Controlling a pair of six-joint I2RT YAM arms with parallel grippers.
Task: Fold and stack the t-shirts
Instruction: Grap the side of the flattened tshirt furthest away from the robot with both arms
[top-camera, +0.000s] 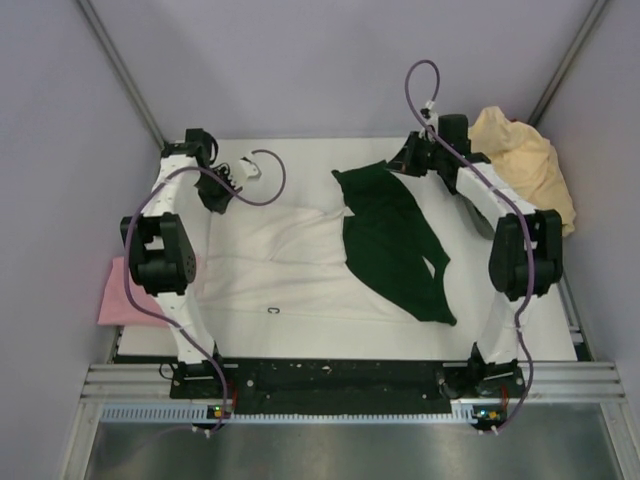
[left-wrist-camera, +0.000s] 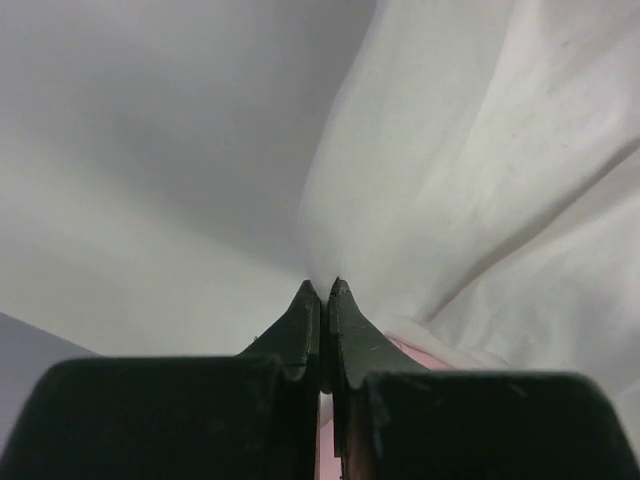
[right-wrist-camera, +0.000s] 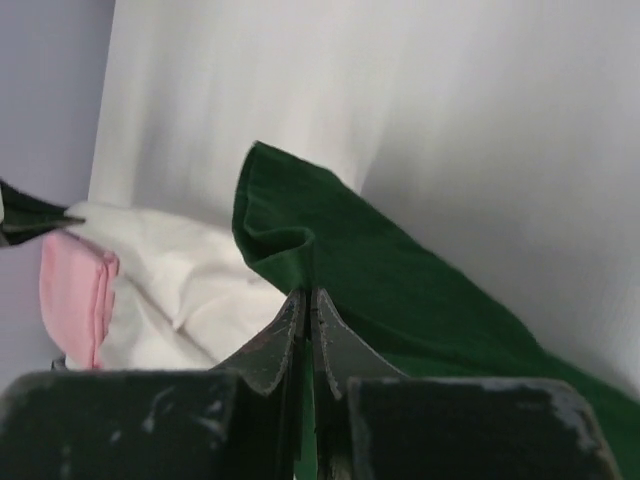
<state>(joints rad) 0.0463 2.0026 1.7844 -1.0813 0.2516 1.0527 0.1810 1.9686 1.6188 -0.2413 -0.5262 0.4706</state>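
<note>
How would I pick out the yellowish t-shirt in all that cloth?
Look at the white table, then its far right corner. A pale yellow-tan t-shirt lies heaped there. It alone is yellowish and bunched up; the white t-shirt and green cloth lie spread in the middle, the pink one at the left edge.

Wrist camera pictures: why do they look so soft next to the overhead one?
Left wrist: the white t-shirt sits so close that its folds blur, with a shadowed crease above the left gripper. Right wrist: the green cloth is soft-edged. Top external: evenly lit, sharper.
</note>
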